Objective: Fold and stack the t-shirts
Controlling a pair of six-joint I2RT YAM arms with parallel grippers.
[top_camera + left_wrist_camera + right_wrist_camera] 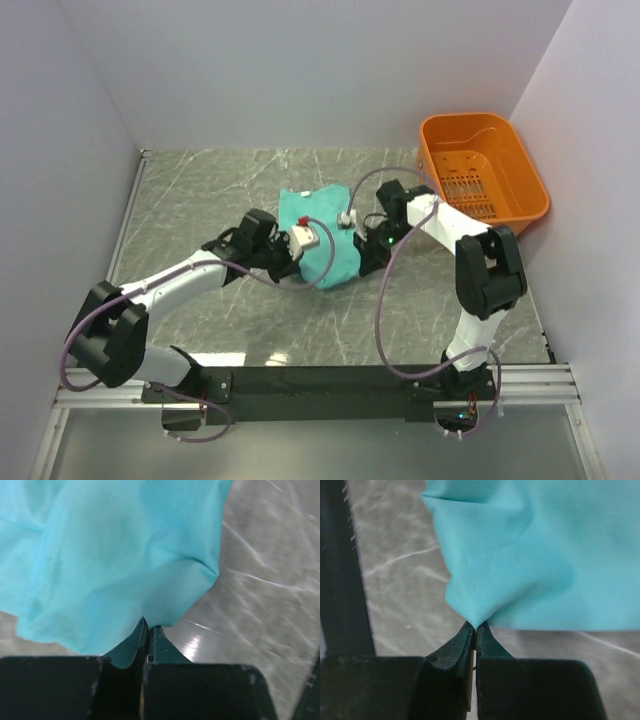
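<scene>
White arms [180, 280], black joints, lilac cables [385, 300].

I count one t-shirt [320, 240], one basket [483, 165], and my two arms, each with one gripper: left [300, 243], right [352, 219].

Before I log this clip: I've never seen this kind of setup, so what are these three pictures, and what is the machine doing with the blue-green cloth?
The machine is two white robot arms bolted at the near edge of a marble-patterned table. The top picture looks down from above and behind them. The other two come from cameras on each wrist, looking along the black fingers. A turquoise t-shirt lies crumpled mid-table; an orange basket sits at the far right. The left gripper is pinched shut on a bit of the shirt's cloth, and the right gripper pinches another bit.
</scene>
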